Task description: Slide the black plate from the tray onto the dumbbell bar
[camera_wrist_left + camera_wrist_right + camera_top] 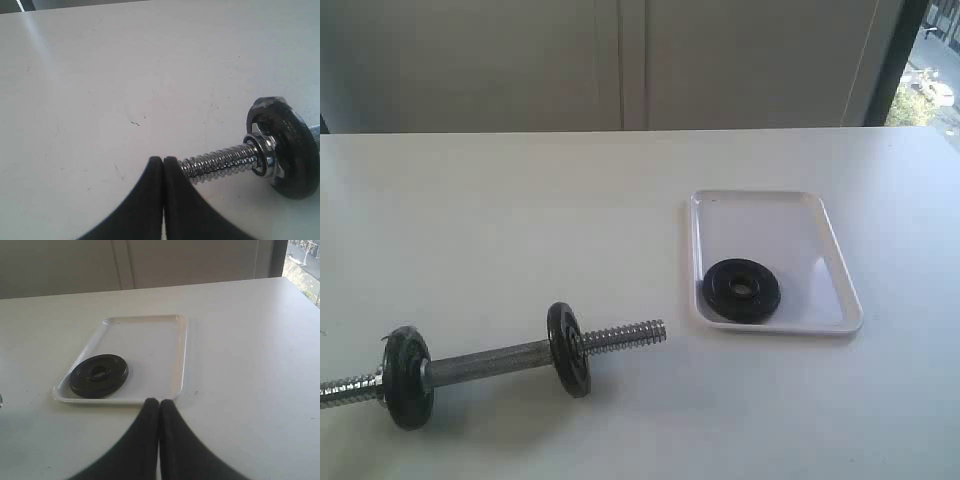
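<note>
On the white table [520, 200], the largest item, nothing is in motion and the task is judged not yet begun.

1. Tray [760, 225]: lies on the right at mid-depth, well apart from the bar.
2. Dumbbell bar [485, 362]: lies near-left, slightly angled. Its free threaded end [625, 334] points right toward the tray. A fitted disc [568, 349] stands upright just inboard of that end, and a second disc [406, 377] stands further left.
3. Black plate [741, 290]: lies flat in the tray's near-left corner, close to the rim.
4. Left hand [163, 165]: fingers pressed together, holding nothing, held well above the table, short of the bar's left thread.
5. Right hand [159, 405]: fingers pressed together, empty, hovering on the near side of the tray.

Recommendation for the step in hand, lifting the plate:
- The right hand must spread before descending.
- A flat disc offers little edge, so one finger through the centre hole, or tipping the plate against the low rim, seems the surest grip.
- The left hand should steady the bar, since a loose bar is likely to roll.
- Hole and thread want lining up squarely.

View comparison:
- The exterior view shows the whole layout but neither hand.
- Only the left wrist view shows the chrome collar nut [265, 152] against the disc.
- Only the right wrist view makes the plate's raised ring clear.
</note>
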